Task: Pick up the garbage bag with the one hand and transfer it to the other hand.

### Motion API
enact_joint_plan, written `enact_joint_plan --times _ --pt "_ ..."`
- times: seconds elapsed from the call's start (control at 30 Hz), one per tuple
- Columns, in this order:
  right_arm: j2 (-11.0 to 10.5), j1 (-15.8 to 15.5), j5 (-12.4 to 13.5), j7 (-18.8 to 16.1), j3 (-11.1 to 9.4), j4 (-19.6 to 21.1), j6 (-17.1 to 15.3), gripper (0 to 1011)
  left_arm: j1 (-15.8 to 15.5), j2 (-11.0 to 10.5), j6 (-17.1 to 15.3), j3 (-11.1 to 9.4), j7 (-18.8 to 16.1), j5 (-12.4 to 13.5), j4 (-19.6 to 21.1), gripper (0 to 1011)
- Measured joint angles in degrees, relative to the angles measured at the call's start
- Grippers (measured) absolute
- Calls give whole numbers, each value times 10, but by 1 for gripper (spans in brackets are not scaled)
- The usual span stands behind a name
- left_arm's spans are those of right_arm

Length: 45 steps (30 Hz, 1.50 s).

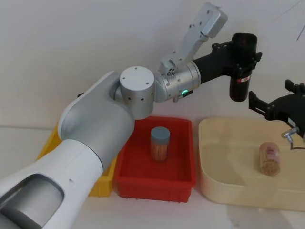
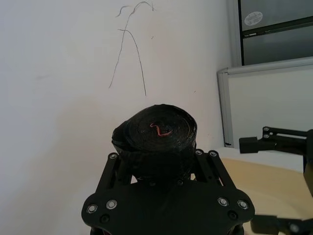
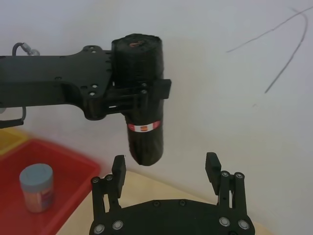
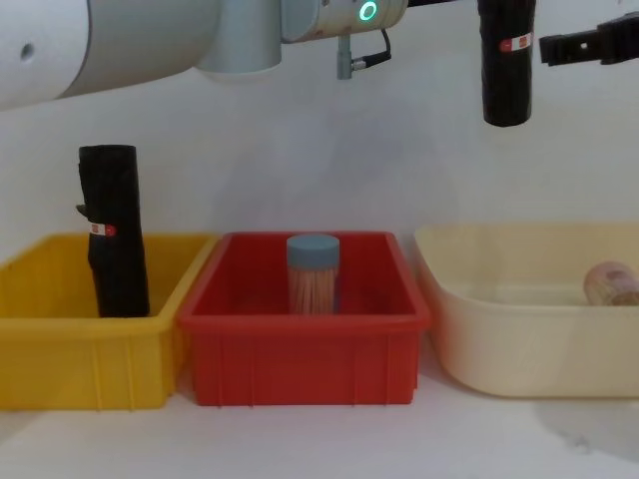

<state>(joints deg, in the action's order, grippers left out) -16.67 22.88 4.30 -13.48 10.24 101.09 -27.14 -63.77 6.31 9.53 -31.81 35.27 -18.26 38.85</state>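
Jaws of the one hand (image 1: 240, 47) pinched the garbage bag (image 1: 239, 88) at two o'clock in my head view; the other hand (image 1: 274, 98) hung near at three, spread. Right wrist view: bag not yet between them; pickup done, handover left, I judged. Chest view: twin roll (image 4: 115, 230) stood in yellow bin (image 4: 60, 359) at nine, blue-lidded jar (image 4: 313, 274) in red bin (image 4: 300, 364) at six, lying jar (image 4: 611, 282) in cream tub (image 4: 519, 349) at four.

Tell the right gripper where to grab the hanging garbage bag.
Grip the garbage bag on its free lower end, below the label band; the left gripper clamps the upper part. The roll hangs upright, so the open right gripper should likely come from the robot's right, fingers straddling it.
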Motion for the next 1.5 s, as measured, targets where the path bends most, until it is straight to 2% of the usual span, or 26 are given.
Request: enact_joint_plan --times 1.0,1.27,1.5 --pt "49 48 -4 -7 16 -63 -8 1004 0 0 0 0 0 0 0 499" --pt "64 62 -8 -3 21 -86 1 1004 0 0 0 0 0 0 0 501" --pt "78 81 -19 10 25 -123 18 1004 0 0 0 0 0 0 0 499"
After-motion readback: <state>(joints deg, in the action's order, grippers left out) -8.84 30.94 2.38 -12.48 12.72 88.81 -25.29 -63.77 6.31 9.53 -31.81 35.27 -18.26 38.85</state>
